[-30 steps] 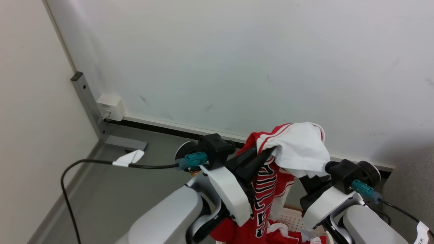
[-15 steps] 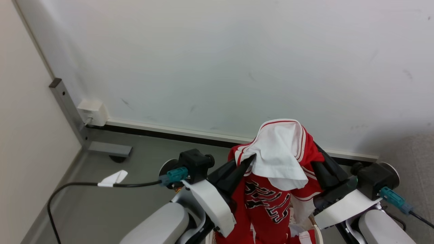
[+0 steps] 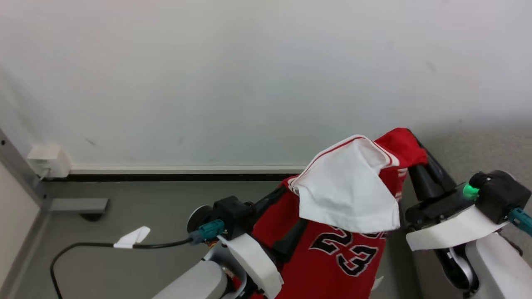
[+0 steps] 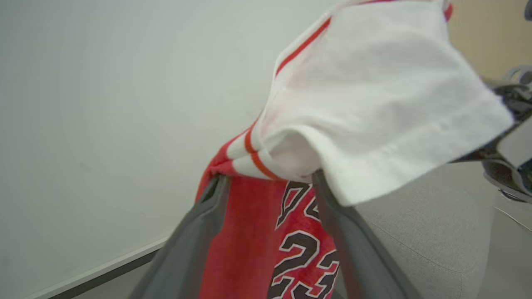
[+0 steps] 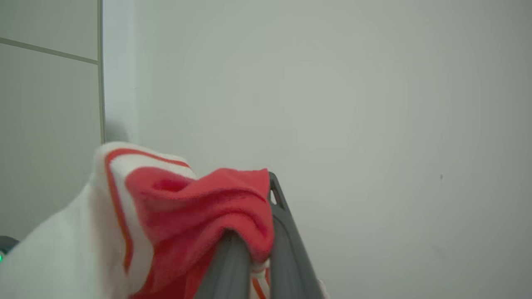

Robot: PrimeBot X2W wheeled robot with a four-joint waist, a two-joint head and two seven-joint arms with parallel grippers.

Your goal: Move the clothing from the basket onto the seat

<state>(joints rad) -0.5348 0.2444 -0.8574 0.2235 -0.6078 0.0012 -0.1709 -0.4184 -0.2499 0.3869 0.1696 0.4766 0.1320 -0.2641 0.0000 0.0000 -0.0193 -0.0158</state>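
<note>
The right wrist view shows the right hand [image 5: 259, 207] pinching the clothing [image 3: 345, 195]; in the left wrist view it drapes over the spread-open left hand [image 4: 269, 178].

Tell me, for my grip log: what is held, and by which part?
The right gripper pinches the red jersey by a bunched red fold; the left gripper stands open.

Head camera looks down — wrist cameras close, sharing the clothing [image 3: 345, 199]
</note>
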